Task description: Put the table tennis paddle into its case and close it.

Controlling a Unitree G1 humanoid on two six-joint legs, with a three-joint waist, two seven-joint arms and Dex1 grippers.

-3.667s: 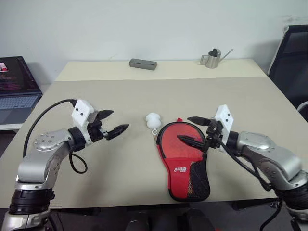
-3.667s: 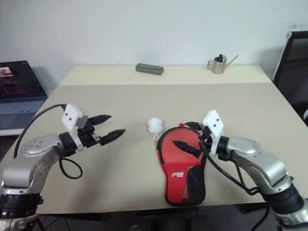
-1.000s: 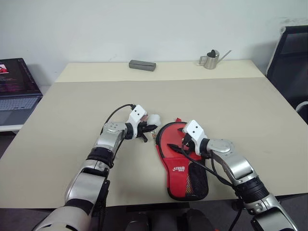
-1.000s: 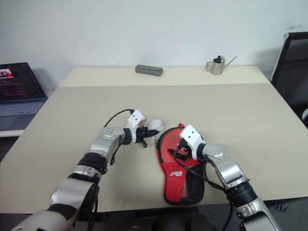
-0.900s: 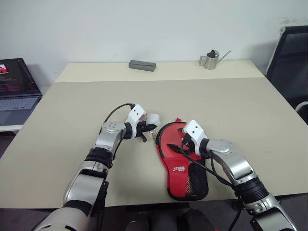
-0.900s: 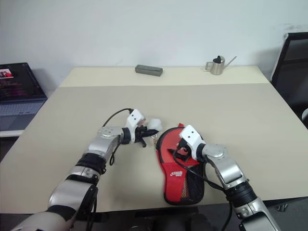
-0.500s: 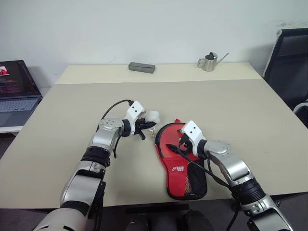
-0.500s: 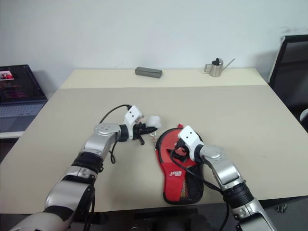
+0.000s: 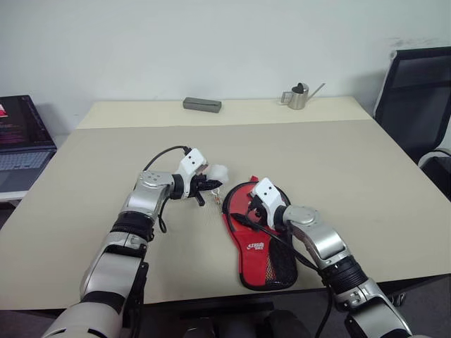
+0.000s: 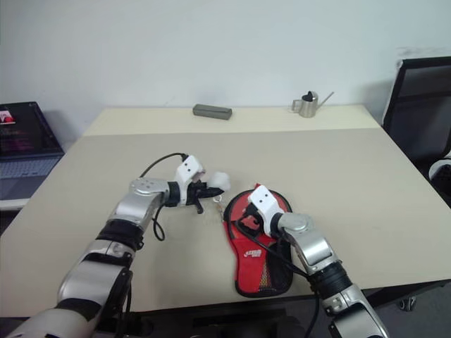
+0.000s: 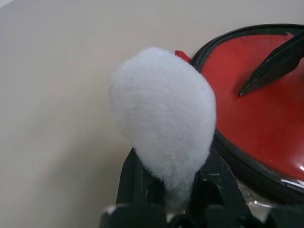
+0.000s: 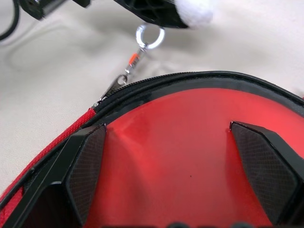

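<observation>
**Left claw pinching the pom-pom, right claw spread over the paddle in its case**

Head views: on the beige worktop (image 9: 84,211) lay the red paddle-shaped zip case with black trim and mesh (image 9: 262,255), near the front edge. The round red-rubber table tennis paddle (image 9: 243,209) sat inside it, only part of its face showing; the handle was hidden under fabric and the right arm. The left claw (image 9: 208,184) was closed on the fluffy white pom-pom (image 9: 218,172) just beside the case's rounded end. The right claw (image 9: 241,211) rested over the paddle's face, its fingers hard to separate here. Far back stood a grey oblong block (image 9: 202,105) and a small metal watering can (image 9: 298,96); a laptop (image 9: 20,134) was cut off at the left edge, a black chair (image 9: 416,98) at the right.

Left wrist view: the pom-pom blocked the middle of the scene, squeezed between two black fingers (image 11: 130,173). Behind it, the black zip rim and one right fingertip on red rubber.

Right wrist view: both textured fingertips (image 12: 88,166) stood wide apart, gripping nothing, on the red face. A small metal ring and zip puller (image 12: 142,42) hung from the blurred left claw, cut off at the top edge.
</observation>
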